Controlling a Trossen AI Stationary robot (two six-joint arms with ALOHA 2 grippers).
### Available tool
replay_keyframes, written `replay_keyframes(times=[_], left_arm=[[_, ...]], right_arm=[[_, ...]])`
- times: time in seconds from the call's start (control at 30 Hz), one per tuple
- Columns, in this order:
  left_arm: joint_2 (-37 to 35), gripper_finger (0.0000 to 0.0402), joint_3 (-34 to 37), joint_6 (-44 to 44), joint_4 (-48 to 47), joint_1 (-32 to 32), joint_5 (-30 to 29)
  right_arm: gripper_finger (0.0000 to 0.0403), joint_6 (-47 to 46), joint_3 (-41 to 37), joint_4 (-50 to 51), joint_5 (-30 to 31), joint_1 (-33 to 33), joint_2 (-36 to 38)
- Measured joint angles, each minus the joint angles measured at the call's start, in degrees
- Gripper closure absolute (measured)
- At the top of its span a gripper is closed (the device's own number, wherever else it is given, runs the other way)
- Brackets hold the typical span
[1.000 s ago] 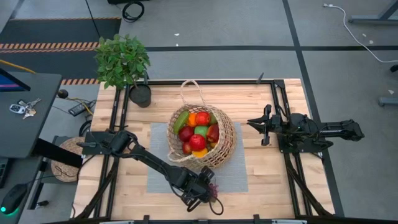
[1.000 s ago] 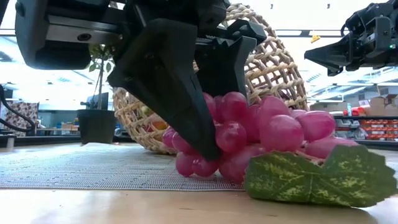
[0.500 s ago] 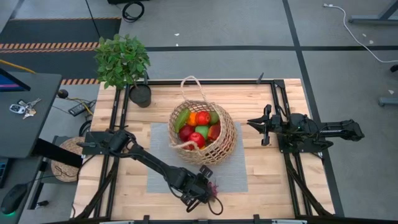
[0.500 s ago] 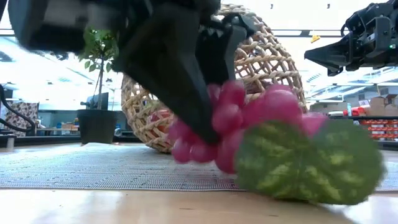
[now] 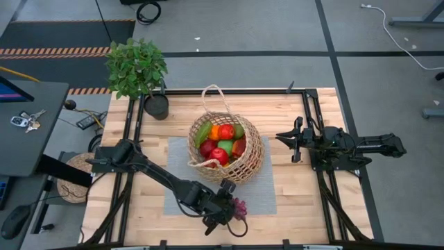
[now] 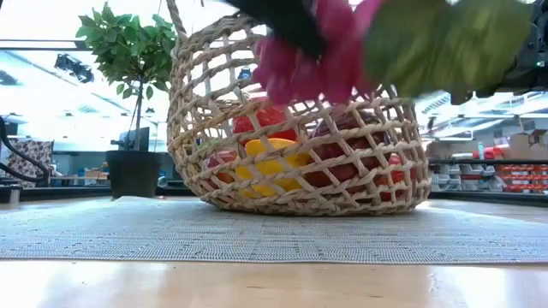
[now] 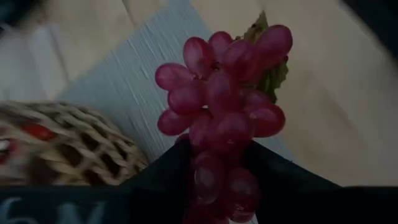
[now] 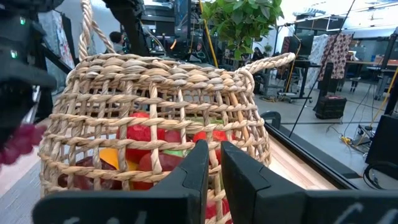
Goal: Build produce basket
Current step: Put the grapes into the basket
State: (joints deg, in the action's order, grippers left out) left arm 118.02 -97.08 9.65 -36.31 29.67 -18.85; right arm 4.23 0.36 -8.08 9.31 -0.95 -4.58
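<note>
- Wooden table (image 5: 291,198) fills the middle of the high view, with a grey mat (image 5: 179,177) spread at its centre and grey floor all around it.
- Sitting on that mat, I see the basket (image 5: 225,147) just below the frame's centre, its thin handle (image 5: 211,94) looping toward the top.
- Inside it the produce (image 5: 220,142) is piled up: red apples, something green, an orange piece, and a yellow one showing through the weave in the low view.
- I have the left gripper (image 5: 232,212) at the lower middle of the high view, just below the basket, its fingers closed partway around the grapes (image 5: 239,207).
- From the left wrist view the grapes (image 7: 224,106) sit clamped between the dark fingers, a green leaf (image 7: 273,74) behind them.
- At table height, the grapes (image 6: 312,56) and leaf hang at the top of the frame, clear of the mat, in front of the basket (image 6: 300,128).
- My right gripper (image 5: 290,146) waits at the right of the high view, well apart from the basket, fingers slightly open, holding nothing.
- At upper left, a potted plant (image 5: 137,68) stands on the table's corner.
</note>
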Motion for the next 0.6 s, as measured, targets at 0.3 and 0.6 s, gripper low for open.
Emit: replay_keyframes(times=[0.3, 0.6], left_arm=[[-8.4, 0.0258, -0.13, -1.54, 3.55, 0.5, -3.81], [-15.75, 0.0259, -0.13, -1.89, 7.97, 0.55, -17.93]], right_arm=[[0.0353, 0.02, 0.0, -0.02, -0.01, -0.02, 0.0], [0.0353, 0.0, 0.0, -0.02, -0.01, -0.02, 0.0]])
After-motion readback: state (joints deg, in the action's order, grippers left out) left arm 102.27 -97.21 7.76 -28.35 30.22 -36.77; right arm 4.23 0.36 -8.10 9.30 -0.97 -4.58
